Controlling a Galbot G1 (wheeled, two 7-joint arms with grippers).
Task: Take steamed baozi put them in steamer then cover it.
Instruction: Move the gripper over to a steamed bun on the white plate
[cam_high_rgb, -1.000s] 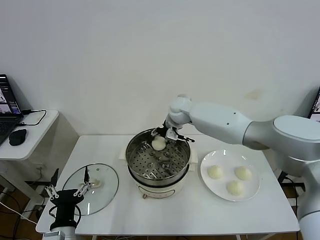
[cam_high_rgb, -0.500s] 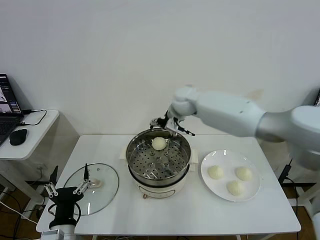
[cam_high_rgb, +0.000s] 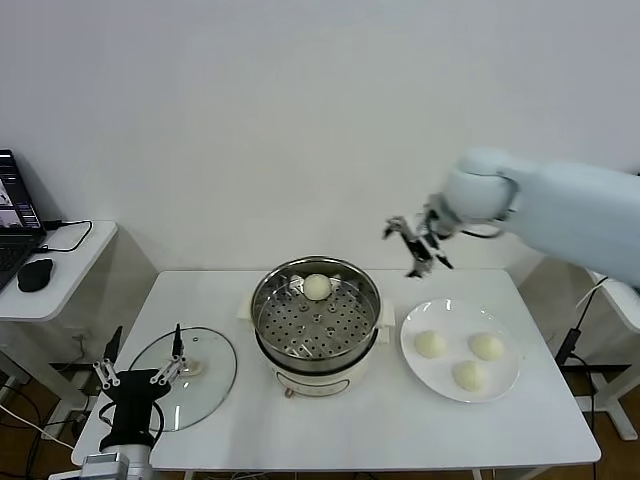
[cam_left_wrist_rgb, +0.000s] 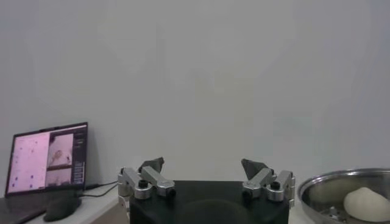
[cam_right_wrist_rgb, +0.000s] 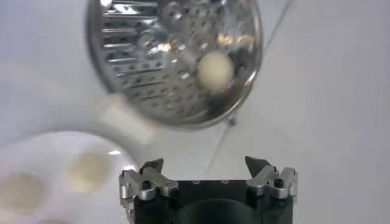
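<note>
Head view: one cream-white round bun (cam_high_rgb: 317, 287) at far side of shiny perforated steel steamer (cam_high_rgb: 268, 322), three more waiting on flat white plate (cam_high_rgb: 505, 380) right. Right tool (cam_high_rgb: 417, 245) empty, fingers apart, raised between steamer and plate, prob. for next bun. Left tool (cam_high_rgb: 138, 378) apart, parked near clear glass lid (cam_high_rgb: 210, 385).

A white rectangular bench (cam_high_rgb: 500, 420) carries three items set directly on it. The cream-white electric pot with the round perforated steel steamer (cam_high_rgb: 316, 318) stands at the centre. The round clear glass cover (cam_high_rgb: 185, 378) with metal rim lies flat near the left edge. A flat white plate (cam_high_rgb: 500, 380) is placed to the right.
</note>
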